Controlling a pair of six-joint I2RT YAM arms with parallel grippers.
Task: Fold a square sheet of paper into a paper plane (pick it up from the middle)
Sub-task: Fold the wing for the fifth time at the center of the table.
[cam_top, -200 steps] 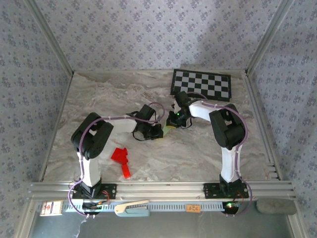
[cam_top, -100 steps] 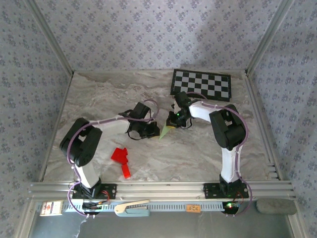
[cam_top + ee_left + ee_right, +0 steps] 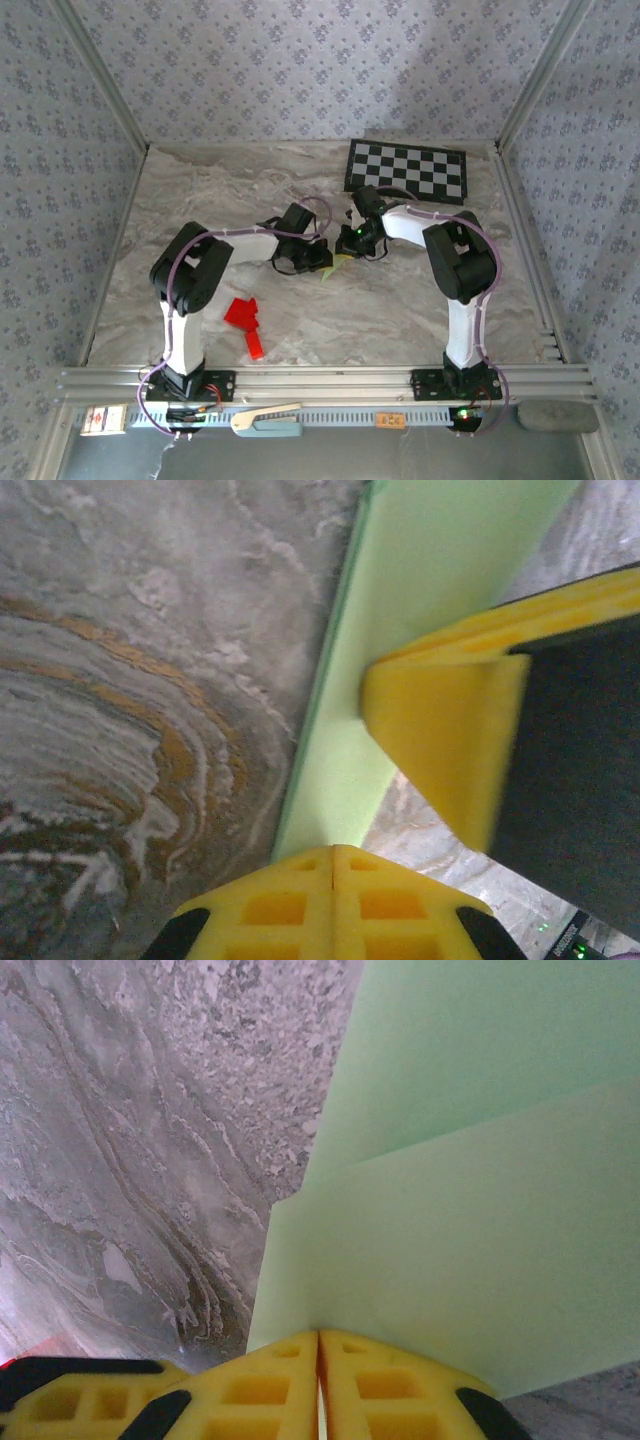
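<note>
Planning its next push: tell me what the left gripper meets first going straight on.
The folded green paper, right at the left gripper; a yellow finger of the right gripper sits beside that line, depth unclear.

The left arm [image 3: 183, 335] and the right arm [image 3: 462, 335] are built alike: white tube links, bulky black joint housings, and black base plates. A thin purple cable [image 3: 326, 215] runs along the links. The left gripper [image 3: 333, 852] and the right gripper [image 3: 318, 1338] have yellow fingers with moulded square pockets and black backs.
</note>
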